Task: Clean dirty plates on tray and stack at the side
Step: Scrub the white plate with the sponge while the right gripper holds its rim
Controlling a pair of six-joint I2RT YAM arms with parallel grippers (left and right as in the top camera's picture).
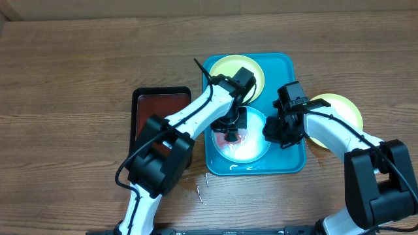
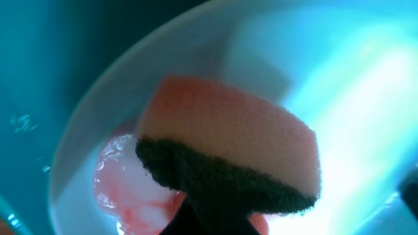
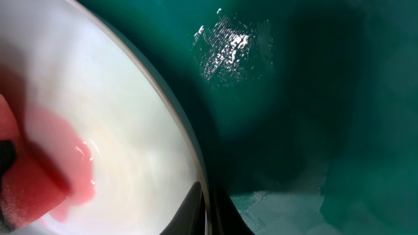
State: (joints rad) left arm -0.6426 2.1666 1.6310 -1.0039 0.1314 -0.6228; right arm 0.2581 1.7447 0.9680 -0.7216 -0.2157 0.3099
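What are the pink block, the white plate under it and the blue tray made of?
Block: looks like a sponge, porous pink foam with a coarse dark scouring layer. Plate: probably plastic, smooth and glossy, smeared red. Tray: likely moulded plastic, shiny turquoise with wet glints.

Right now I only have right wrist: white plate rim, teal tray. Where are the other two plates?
Observer: One yellow-green plate lies in the tray, at its far end.
Operator: The other?
Observer: The second yellow-green plate lies on the table right of the tray, partly under the right arm.
Operator: Left tool?
Observer: The left tool is shut on a sponge, which is on the blue-white plate.
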